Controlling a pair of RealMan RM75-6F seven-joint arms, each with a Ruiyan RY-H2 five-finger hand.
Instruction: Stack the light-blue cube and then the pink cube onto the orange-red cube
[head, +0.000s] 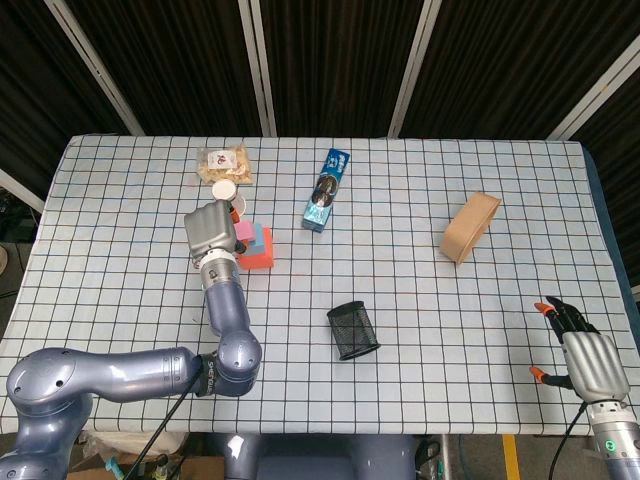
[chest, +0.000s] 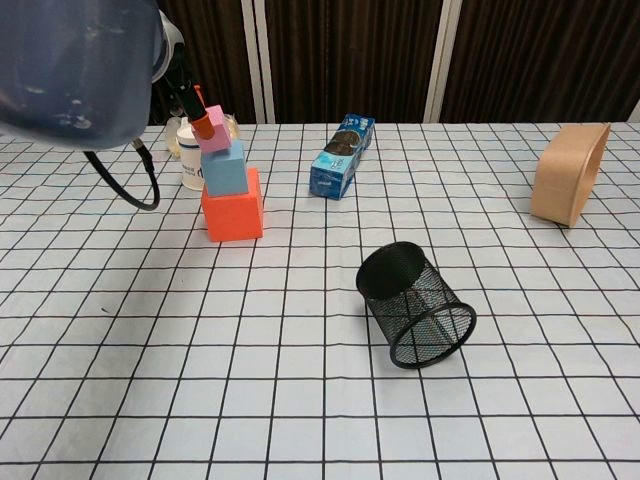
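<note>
The small pink foam cube (chest: 214, 135) sits tilted and off-centre on the light-blue foam cube (chest: 225, 168), which rests on the larger orange-red foam cube (chest: 233, 206) at the far left of the checked-cloth bench (chest: 320, 400); the left hand (head: 209, 232) has an orange-tipped finger (chest: 202, 125) touching the pink cube, but whether it grips the cube cannot be told. Probable fault: a sideways drag on withdrawal topples the pink cube, or the stack, toward the white jar (chest: 191, 157) just behind; the right hand (head: 588, 362) lies spread and empty at the near right.

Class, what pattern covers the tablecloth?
The tablecloth: a dark grid on white, clearest in the chest view.
</note>
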